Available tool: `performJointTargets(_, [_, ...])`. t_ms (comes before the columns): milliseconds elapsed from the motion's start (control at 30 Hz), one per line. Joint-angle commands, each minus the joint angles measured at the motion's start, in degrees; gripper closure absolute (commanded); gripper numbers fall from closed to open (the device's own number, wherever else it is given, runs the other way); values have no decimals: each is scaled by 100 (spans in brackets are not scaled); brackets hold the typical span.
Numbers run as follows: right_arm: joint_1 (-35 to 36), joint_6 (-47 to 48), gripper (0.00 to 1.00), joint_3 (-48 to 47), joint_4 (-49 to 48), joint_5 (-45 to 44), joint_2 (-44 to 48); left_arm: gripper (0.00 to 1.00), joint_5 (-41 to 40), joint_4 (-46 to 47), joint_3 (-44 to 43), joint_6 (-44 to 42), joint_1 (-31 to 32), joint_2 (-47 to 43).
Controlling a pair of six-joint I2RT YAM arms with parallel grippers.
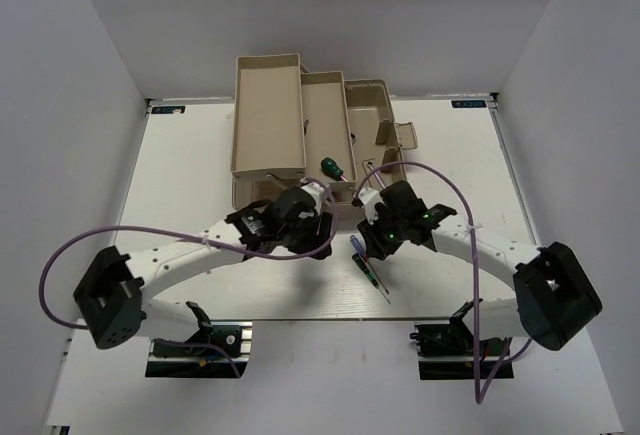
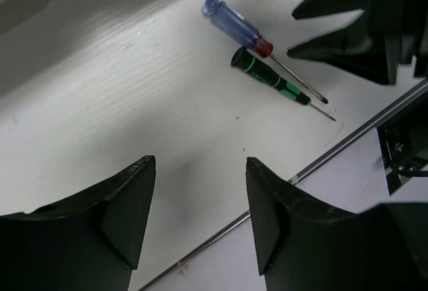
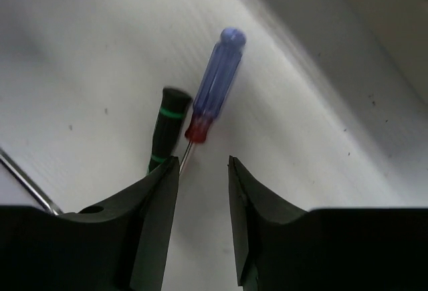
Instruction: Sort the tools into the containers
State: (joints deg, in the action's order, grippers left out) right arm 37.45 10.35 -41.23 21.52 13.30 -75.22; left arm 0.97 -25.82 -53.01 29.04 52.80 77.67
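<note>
A purple-and-red-handled screwdriver [image 1: 357, 247] and a thin dark screwdriver with green bands [image 1: 371, 273] lie side by side on the white table near its front edge. Both show in the left wrist view [image 2: 237, 27] [image 2: 267, 80] and the right wrist view [image 3: 215, 87] [image 3: 167, 127]. My right gripper [image 3: 204, 167] is open and empty, hovering just over their shafts. My left gripper [image 2: 199, 164] is open and empty, to their left. A green-handled screwdriver [image 1: 328, 166] lies at the front edge of the beige toolbox [image 1: 268, 115]. The wrenches are out of view.
The toolbox stands at the back centre with its long trays [image 1: 325, 115] spread open and the lid part [image 1: 375, 115] to the right. Purple cables loop from both arms. The table's metal front edge [image 2: 348, 140] runs just beyond the screwdrivers. White walls enclose the table.
</note>
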Motion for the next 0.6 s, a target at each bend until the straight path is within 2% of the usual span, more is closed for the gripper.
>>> performJointTargets(0, [157,-918,59,54,-1007,-449,-141,33,-290,-221,273,348,29,-603])
performJointTargets(67, [218,-1000,62,168,-1228,-670,-195,33,-343,-370,396,427,29,-761])
performJointTargets(300, [491,-1693,62,326,-1905,-1057,-537,33,-396,-599,511,542,29,-1017])
performJointTargets(533, [737,-1835,62,519,-2318,-1286,-678,33,-449,-599,511,594,29,-1070])
performJointTargets(567, [755,-1843,62,546,-2423,-1547,-704,33,-449,-599,564,594,29,-1070])
